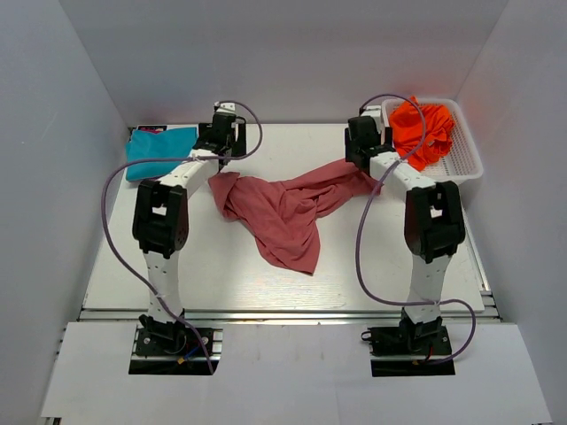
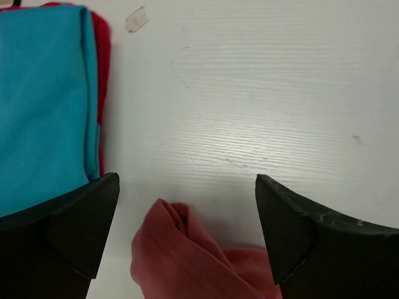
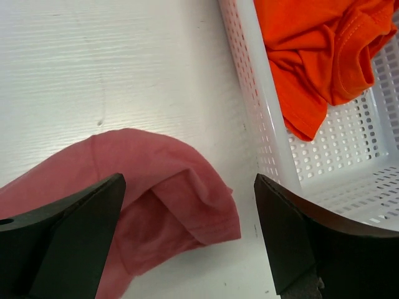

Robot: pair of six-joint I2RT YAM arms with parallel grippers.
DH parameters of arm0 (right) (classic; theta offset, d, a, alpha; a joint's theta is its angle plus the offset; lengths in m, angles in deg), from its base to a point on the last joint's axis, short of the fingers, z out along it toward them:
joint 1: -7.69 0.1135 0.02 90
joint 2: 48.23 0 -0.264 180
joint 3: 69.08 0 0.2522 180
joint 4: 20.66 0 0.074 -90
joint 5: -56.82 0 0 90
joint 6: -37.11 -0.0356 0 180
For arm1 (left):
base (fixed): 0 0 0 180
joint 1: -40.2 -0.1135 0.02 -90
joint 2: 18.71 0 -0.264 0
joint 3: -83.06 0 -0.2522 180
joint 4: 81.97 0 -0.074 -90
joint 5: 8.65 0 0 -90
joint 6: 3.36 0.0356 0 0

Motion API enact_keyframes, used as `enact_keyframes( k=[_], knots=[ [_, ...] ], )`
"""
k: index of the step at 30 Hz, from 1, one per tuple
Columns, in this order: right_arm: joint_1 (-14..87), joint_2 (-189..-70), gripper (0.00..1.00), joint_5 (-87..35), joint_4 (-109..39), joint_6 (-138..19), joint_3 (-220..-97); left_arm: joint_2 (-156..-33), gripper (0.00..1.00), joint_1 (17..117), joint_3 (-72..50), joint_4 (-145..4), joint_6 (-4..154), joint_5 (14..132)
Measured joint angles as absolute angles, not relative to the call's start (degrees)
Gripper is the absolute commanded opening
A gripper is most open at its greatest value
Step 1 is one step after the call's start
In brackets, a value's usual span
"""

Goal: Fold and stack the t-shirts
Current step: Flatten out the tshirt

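Arm bases (image 1: 174, 341) bolted at near edge of table (image 1: 221, 279). Top is white w/ faint wood grain and looks smooth, so cloth should slide easy.

Mid-table: salmon t-shirt (image 1: 285, 212), crumpled, strung out L-R w/ a tail trailing toward the near edge. Soft, light, limp. It'll prob sag & bunch when lifted, so likely needs both arms to spread flat. Best holds IMO are the two bunched ends under the grippers; pinch a hem or seam, not mid-fabric.

Left gripper (image 2: 187, 187): jaws spread wide, nothing between, hovering over the shirt's left tip. Right gripper (image 3: 190, 184): same, spread & empty, over the right tip, just beside white mesh basket (image 3: 268, 137).

Far left corner: teal t-shirt (image 1: 161, 150) folded flat, w/ a red edge (image 2: 103, 56) showing under it. Far right corner: basket w/ orange t-shirt (image 1: 423, 126) crumpled inside.

Plain grey walls (image 1: 292, 53) box in three sides, so room is tight by the basket.
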State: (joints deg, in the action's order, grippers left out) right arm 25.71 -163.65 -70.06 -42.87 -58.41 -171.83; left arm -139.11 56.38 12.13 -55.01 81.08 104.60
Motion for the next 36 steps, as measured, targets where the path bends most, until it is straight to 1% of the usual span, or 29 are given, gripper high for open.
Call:
enact_keyframes(
  k=[5,10,13,18,22,26,27,32,34,35,36],
  knots=[
    [25.8,-156.2,0.9,-63.3,-45.0,-58.8,-168.5,-132.6,1.0,56.9,11.1,-52.8,82.2,95.7],
    [25.7,-147.7,0.9,-57.1,-45.7,-61.5,-161.3,-118.2,1.0,59.0,-2.0,-55.5,82.9,78.9],
    [25.5,-145.2,0.9,-55.1,-46.6,-63.3,-157.9,-113.6,1.0,63.8,-7.9,-57.7,82.8,69.9],
    [23.7,-145.0,0.9,-52.8,-49.3,-67.5,-155.9,-113.5,1.0,77.2,-15.4,-58.3,82.6,63.7],
    [20.0,-144.6,0.9,-50.9,-50.1,-71.1,-153.7,-115.0,1.0,87.0,-17.6,-56.5,82.4,62.1],
    [15.0,-143.1,0.9,-47.5,-51.0,-74.2,-151.6,-117.9,1.0,93.4,-17.6,-56.1,81.7,63.2],
    [13.9,-142.5,0.9,-46.7,-51.1,-74.8,-151.1,-118.9,1.0,94.5,-17.6,-55.7,81.5,64.3],
    [10.8,-140.4,0.9,-43.6,-51.2,-75.7,-150.0,-124.3,0.9,96.6,-17.4,-51.7,80.3,70.8],
    [10.7,-139.8,0.9,-42.8,-51.2,-75.9,-149.9,-125.0,0.9,96.8,-17.4,-51.1,79.8,72.6],
    [10.7,-139.5,0.9,-42.4,-51.2,-75.9,-149.8,-125.0,0.86,96.9,-17.4,-51.1,79.6,73.2],
    [10.7,-139.3,0.9,-42.2,-51.2,-75.9,-149.6,-125.0,0.73,97.0,-17.4,-51.1,79.3,74.1]
  ],
)
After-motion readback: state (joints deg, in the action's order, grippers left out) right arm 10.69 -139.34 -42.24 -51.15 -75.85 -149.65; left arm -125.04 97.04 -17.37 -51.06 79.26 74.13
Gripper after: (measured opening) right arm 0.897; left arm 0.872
